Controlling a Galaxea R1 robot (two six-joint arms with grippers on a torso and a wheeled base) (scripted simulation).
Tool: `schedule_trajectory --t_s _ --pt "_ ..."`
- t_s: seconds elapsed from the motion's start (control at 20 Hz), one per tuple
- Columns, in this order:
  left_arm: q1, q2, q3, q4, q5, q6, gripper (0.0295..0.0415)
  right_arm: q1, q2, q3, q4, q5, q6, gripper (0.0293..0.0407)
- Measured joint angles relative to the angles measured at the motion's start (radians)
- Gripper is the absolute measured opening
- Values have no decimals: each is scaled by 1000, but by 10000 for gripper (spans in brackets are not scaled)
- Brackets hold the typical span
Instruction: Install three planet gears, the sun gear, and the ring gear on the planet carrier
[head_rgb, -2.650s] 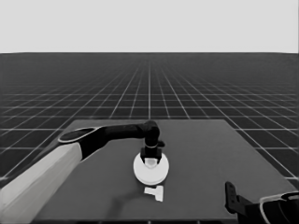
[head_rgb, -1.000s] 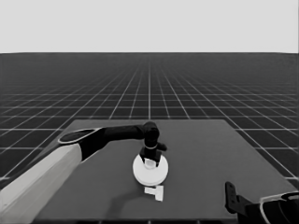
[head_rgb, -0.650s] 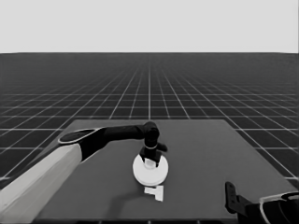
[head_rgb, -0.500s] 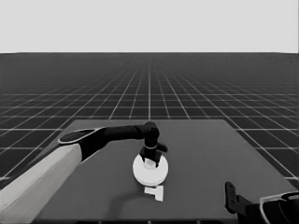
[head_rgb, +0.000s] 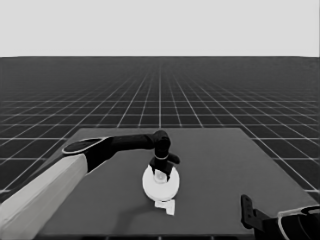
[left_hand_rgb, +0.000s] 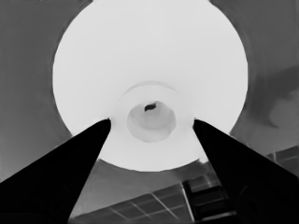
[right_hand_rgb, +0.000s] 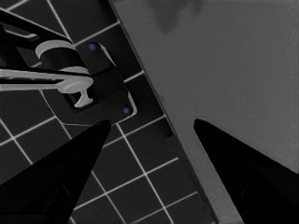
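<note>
We see the smooth white larger round part (head_rgb: 160, 182), a disc with a raised hub and small hole, directly beneath the left gripper (head_rgb: 161, 172). Its two pointed black fingers (left_hand_rgb: 70, 168) are spread, flanking the hub. A thin white piece (head_rgb: 165, 205) lies just beside the disc. The right gripper (right_hand_rgb: 149, 154) waits open at the table corner.

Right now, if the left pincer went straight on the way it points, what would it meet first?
The big white disc: the left pincer points at it, fingers either side of its raised hub. Whether they already touch the hub I cannot tell.
</note>
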Motion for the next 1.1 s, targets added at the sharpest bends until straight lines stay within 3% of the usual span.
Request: schedule_trajectory --t_s 0.4,0.55,0.9,0.95,1.0,1.1 --pt "0 0 0 0 0 4 385 0 0 0 0 0 0 385" --pt "-91 -12 49 -73 20 -441 385 0 0 0 0 0 0 385" --pt "-113 -11 54 -92 26 -550 385 0 0 0 0 0 0 385" --pt "-137 -178 341 -113 47 -659 385 0 0 0 0 0 0 385" --pt "-157 -286 473 -132 52 -691 385 0 0 0 0 0 0 385" --pt "-178 -381 572 -152 53 -700 385 0 0 0 0 0 0 385"
